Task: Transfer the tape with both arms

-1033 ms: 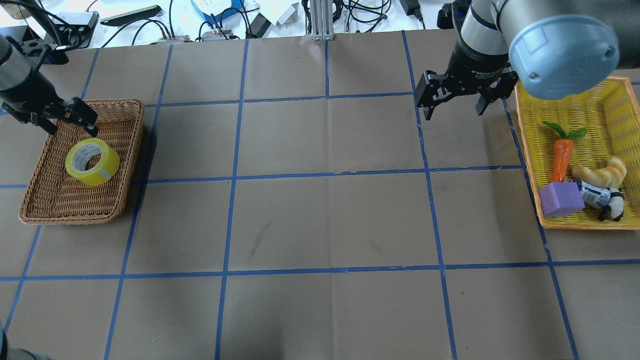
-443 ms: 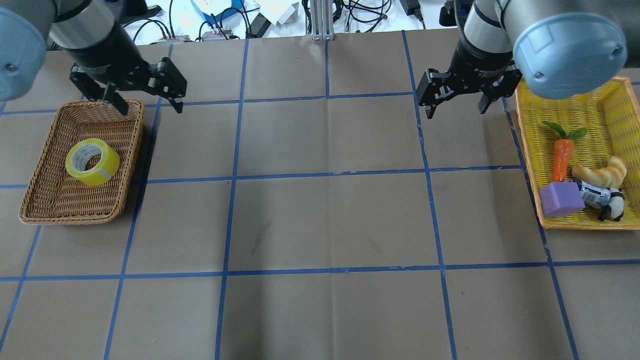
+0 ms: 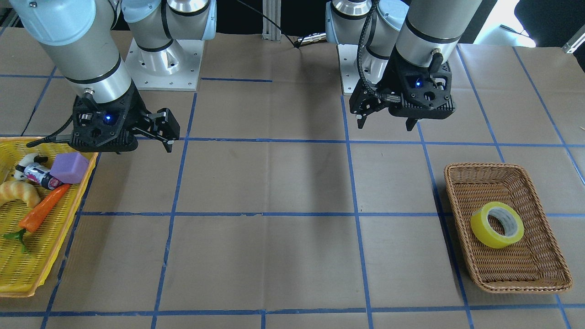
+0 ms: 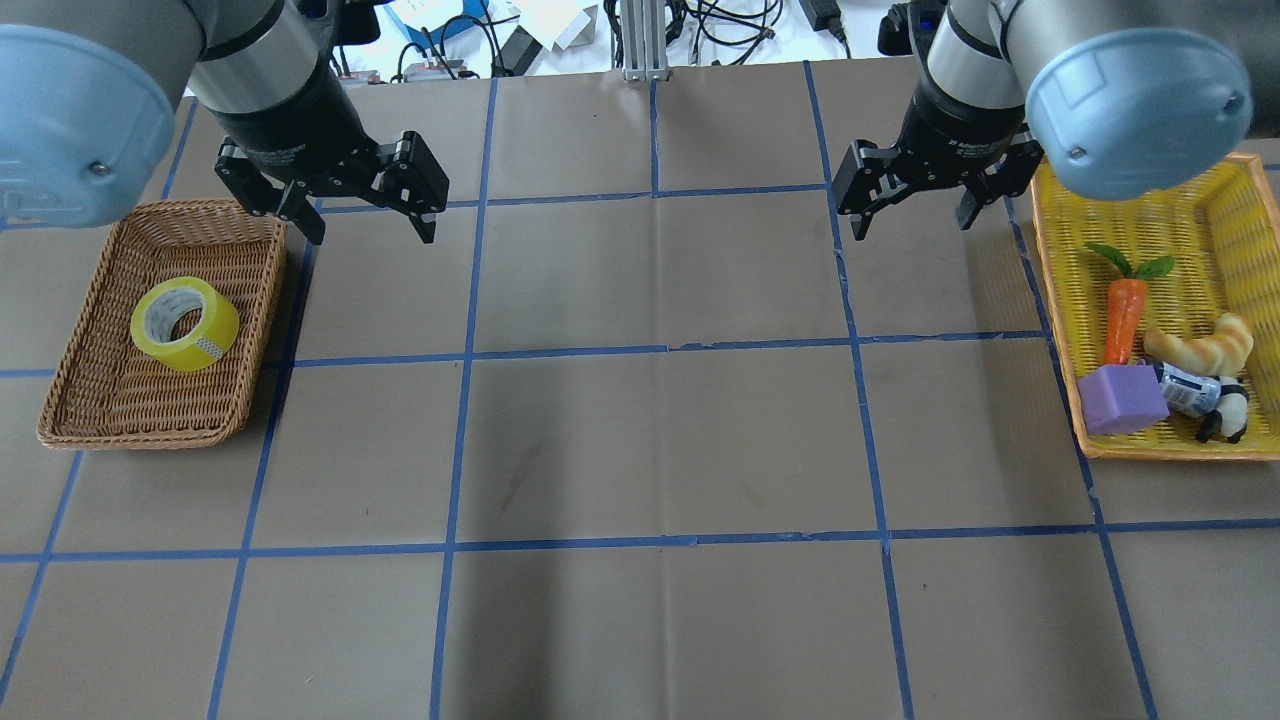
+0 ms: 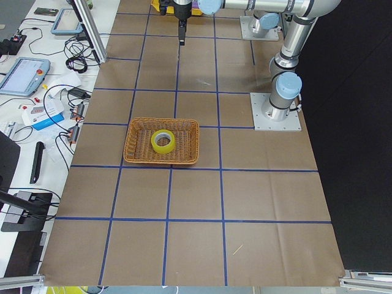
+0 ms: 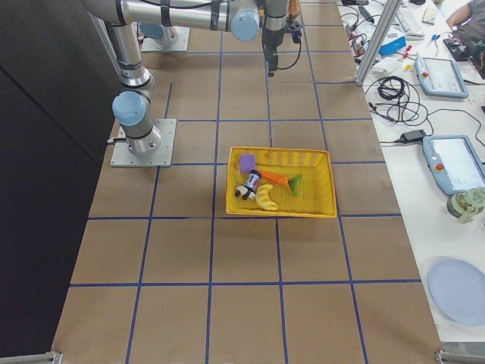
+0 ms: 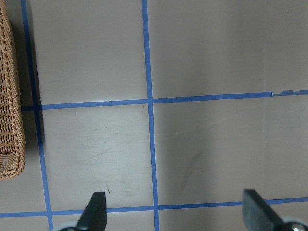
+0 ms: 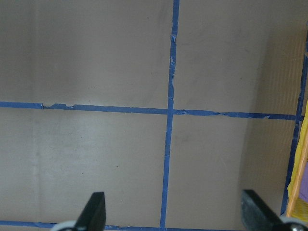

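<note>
The yellow tape roll (image 4: 185, 323) with a white core lies in the brown wicker basket (image 4: 130, 405) at the table's left. It also shows in the front view (image 3: 497, 225) and the exterior left view (image 5: 163, 141). My left gripper (image 4: 372, 228) is open and empty. It hangs above the bare table just past the basket's far right corner, apart from the tape (image 3: 386, 124). Its wrist view (image 7: 175, 214) shows only paper, blue lines and the basket's edge (image 7: 9, 120). My right gripper (image 4: 912, 224) is open and empty, left of the yellow basket (image 4: 1240, 200), over bare table (image 8: 174, 214).
The yellow basket (image 3: 27, 269) holds a carrot (image 4: 1125, 320), a croissant (image 4: 1200, 345), a purple block (image 4: 1122, 398) and a small black-and-white toy (image 4: 1205, 398). Cables and devices lie beyond the table's far edge. Blue tape lines grid the brown paper.
My left arm has swung right, from over the wicker basket's far left corner to beyond its far right corner. It stays open. The right gripper has barely moved. The tape has not moved.
</note>
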